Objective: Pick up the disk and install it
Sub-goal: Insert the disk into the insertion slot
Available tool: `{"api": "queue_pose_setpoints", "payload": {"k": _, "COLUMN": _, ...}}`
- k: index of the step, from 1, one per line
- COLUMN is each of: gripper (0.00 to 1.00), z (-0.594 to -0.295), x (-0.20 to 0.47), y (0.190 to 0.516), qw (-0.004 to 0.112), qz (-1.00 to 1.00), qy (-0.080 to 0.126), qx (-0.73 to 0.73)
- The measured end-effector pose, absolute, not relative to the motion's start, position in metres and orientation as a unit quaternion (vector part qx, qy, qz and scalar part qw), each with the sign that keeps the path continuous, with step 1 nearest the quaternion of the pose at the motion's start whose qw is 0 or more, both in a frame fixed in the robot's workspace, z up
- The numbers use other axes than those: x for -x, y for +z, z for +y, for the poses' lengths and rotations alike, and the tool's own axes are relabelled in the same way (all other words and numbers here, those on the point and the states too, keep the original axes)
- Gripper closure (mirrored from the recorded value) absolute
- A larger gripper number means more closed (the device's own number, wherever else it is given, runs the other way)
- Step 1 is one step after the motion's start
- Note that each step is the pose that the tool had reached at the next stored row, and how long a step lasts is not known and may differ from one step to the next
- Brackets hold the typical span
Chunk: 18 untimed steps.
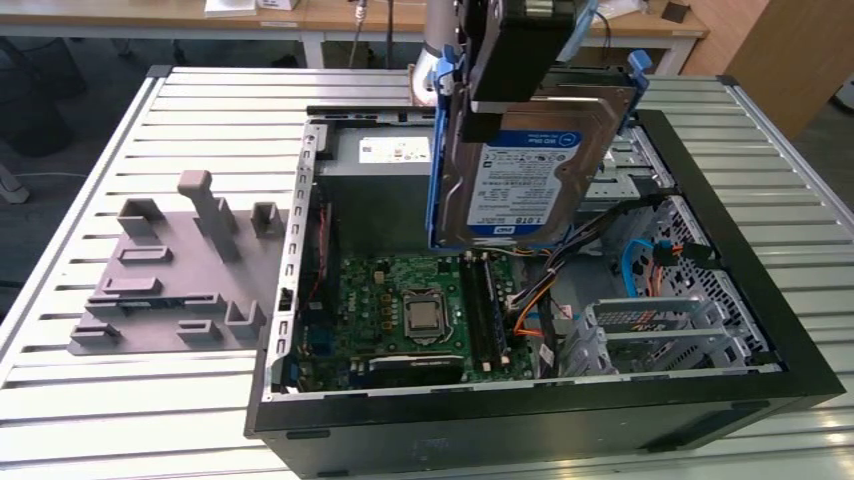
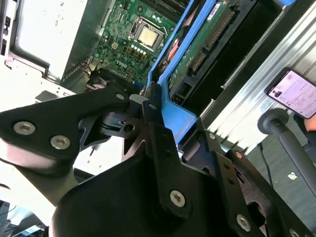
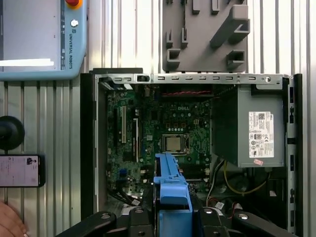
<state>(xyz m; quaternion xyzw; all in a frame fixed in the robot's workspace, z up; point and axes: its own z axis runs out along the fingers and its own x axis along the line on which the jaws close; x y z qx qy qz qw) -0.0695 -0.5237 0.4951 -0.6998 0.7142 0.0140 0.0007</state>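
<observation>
Jaws clamped tight on the silver hard disk with blue rails [image 1: 527,180], which hangs upright over the open black computer case [image 1: 534,430]. Case sits on a ribbed white metal counter [image 1: 80,400] with a grey plastic fixture [image 1: 174,290] beside it. Wooden desks [image 1: 334,15] behind.

Exterior view: bright, even, diffuse overhead light; slatted metal table [image 1: 80,400] pale with soft sheen on its ribs, grey fixture plate [image 1: 147,300] at the exterior view's left casting only faint shadows, computer case [image 1: 534,420] dimmer inside, the disk [image 1: 527,170] label plainly lit. Second wrist view: harsh contrast, power supply [image 2: 44,34] and the surfaces beside it washed out to white, phone screen [image 2: 296,94] glowing. First wrist view: flat, even light, motherboard [image 3: 163,118] lightly shaded by the case walls.
</observation>
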Motion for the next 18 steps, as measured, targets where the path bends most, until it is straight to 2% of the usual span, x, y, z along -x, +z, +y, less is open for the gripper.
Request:
{"api": "queue_pose_setpoints", "payload": {"k": 7, "gripper": 0.63, "z": -0.526, "x": 0.066, "y": 0.494, "qw": 0.001, "qz": 0.714, "qy": 0.014, "qx": 0.7}}
{"api": "queue_pose_setpoints", "payload": {"k": 18, "gripper": 0.63, "z": -0.549, "x": 0.066, "y": 0.489, "qw": 0.003, "qz": 0.714, "qy": 0.016, "qx": 0.7}}
